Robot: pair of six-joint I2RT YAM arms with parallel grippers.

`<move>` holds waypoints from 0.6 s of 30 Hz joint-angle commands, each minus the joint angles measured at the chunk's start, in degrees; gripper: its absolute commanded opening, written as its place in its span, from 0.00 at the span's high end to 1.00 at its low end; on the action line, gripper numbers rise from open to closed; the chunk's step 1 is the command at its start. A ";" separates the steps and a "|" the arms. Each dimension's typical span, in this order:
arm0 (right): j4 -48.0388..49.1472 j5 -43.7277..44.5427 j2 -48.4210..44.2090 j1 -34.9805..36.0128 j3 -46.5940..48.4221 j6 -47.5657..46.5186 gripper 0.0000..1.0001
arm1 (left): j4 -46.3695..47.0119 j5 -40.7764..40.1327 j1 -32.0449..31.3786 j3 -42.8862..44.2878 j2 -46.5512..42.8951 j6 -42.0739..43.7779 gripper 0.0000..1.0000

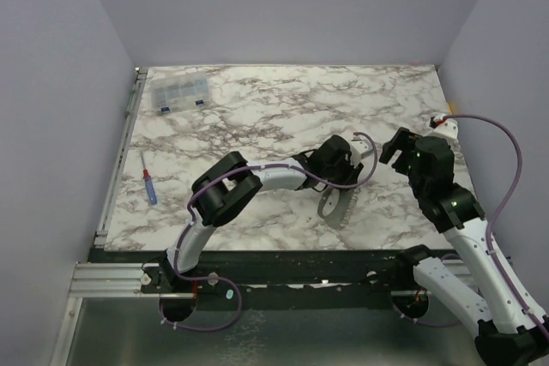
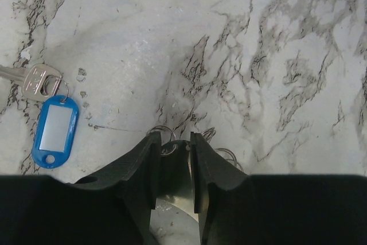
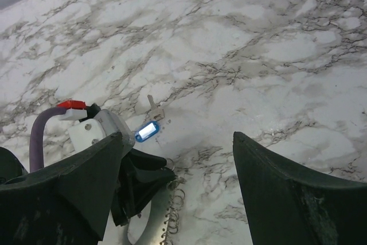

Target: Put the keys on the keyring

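Keyring (image 2: 164, 136): thin pale wire loops on the tabletop (image 2: 275, 38), right at the left tool's fingertips. One loop shows at the left fingertip, and more peek out beside the right finger.
Left tool (image 2: 175, 142): low over mid-tabletop, jaws narrowly apart above the loops. A shiny metal surface shows in the gap. Cannot tell whether anything is pinched.
Right tool (image 3: 178, 142): hovers just right of the left tool, jaws spread wide with nothing between them.
Key (image 2: 34, 78): silver, lying flat, linked by a small ring to the blue tag (image 2: 55, 123) with a white label. Near the keyring but apart from it.
Left edge: screwdriver (image 1: 149, 186).
Far-left corner: clear compartment box (image 1: 180, 92).
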 commanded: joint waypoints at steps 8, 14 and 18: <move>1.86 -3.06 -0.84 -0.25 -0.52 -1.22 0.20 | -4.45 -2.61 0.36 2.49 -2.16 -1.32 0.66; 1.83 -3.60 -0.71 -0.20 -0.36 -1.33 0.20 | -5.26 -4.12 0.39 3.35 -1.82 -1.57 0.66; 1.98 -3.97 -0.63 -0.25 -0.47 -1.36 0.20 | -5.84 -4.61 0.55 3.00 -1.38 -1.97 0.67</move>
